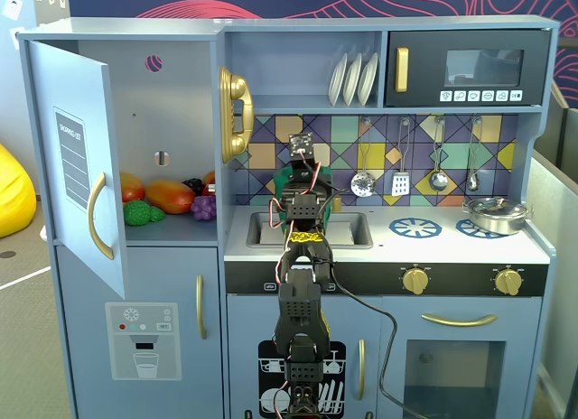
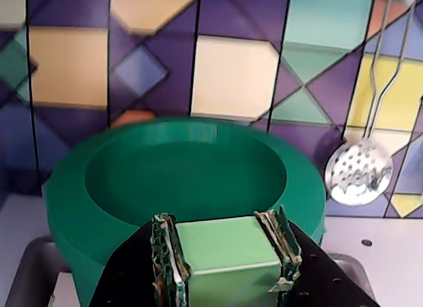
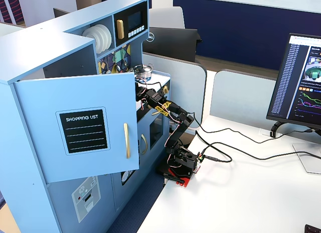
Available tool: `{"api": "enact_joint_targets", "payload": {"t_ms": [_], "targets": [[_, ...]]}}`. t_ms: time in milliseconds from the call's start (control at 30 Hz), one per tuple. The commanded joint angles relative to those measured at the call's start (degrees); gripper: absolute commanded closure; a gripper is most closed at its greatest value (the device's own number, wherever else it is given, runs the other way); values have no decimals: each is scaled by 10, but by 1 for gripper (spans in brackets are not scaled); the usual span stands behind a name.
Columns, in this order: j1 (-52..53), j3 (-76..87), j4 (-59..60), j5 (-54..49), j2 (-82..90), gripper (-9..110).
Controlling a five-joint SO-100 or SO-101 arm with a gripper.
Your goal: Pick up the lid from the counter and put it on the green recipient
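Note:
The green recipient (image 2: 73, 201) is a dark-green round pot that fills the wrist view, and I look into its open top. My gripper (image 2: 225, 254) is shut on the lid's light-green grip, in front of the pot. In a fixed view only a sliver of the pot (image 1: 283, 177) shows, behind my gripper (image 1: 302, 177), above the back of the sink (image 1: 348, 228). Of the lid, only the grip shows, in the wrist view.
A silver pot (image 1: 495, 213) sits on the right burner beside a blue burner ring (image 1: 414, 227). Utensils hang on the tiled backsplash, among them a skimmer (image 2: 360, 175) close to the right. The fridge door (image 1: 77, 166) stands open at the left. My arm's base (image 3: 183, 160) is on the white desk.

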Motion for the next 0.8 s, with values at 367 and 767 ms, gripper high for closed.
{"api": "enact_joint_targets", "payload": {"t_ms": [367, 767], "targets": [[25, -32, -24, 11, 29, 69], [32, -120, -29, 11, 25, 62]]}}
